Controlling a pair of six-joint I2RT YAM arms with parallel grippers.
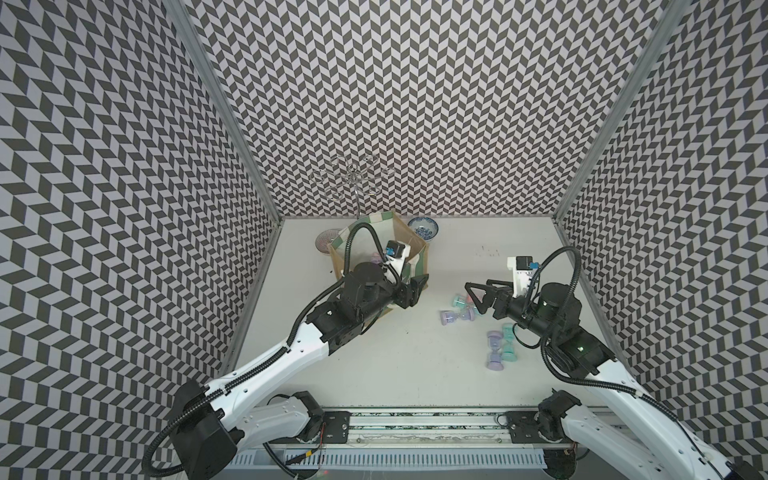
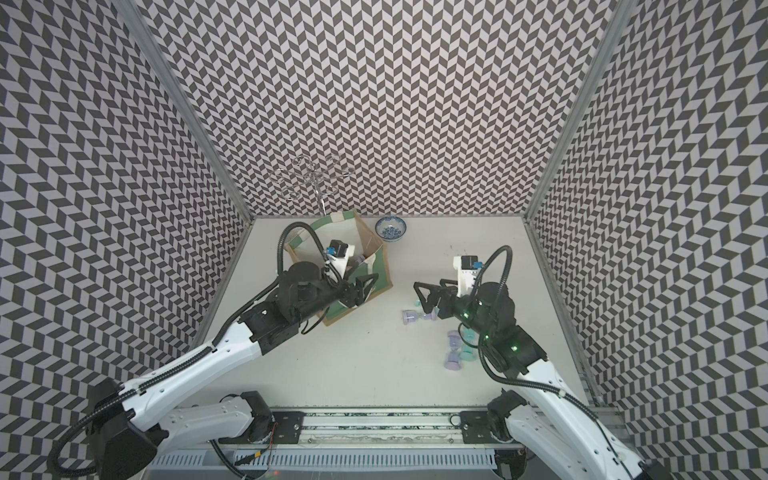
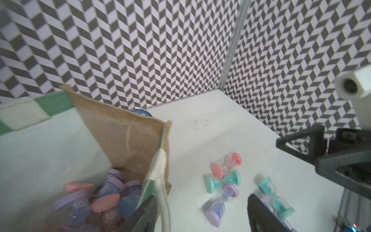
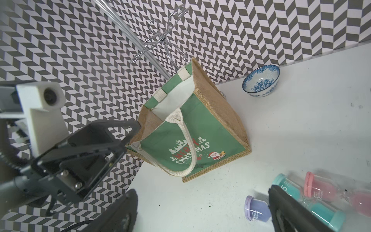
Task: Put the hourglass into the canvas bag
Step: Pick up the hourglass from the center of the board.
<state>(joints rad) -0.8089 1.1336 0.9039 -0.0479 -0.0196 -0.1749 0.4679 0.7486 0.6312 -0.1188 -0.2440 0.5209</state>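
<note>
Canvas bag point(image 4: 210, 128) holding hourglasses point(image 3: 106, 200); blue bowl point(image 4: 261, 80), wire rack point(image 1: 353, 169) standing behind bag; left gripper point(image 1: 415, 289) hovering at bag rim, right gripper point(image 1: 473, 297) beside bag, both jaws standing spread, empty.

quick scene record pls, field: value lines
bag: upright, open, rear left
bagged hourglasses: several; purple, pink, blue
loose hourglasses: five, lying flat, right of bag
left gripper: open, empty, by bag rim
right gripper: open, empty, above loose hourglasses
blue bowl: behind bag
wire rack: behind bag
</note>
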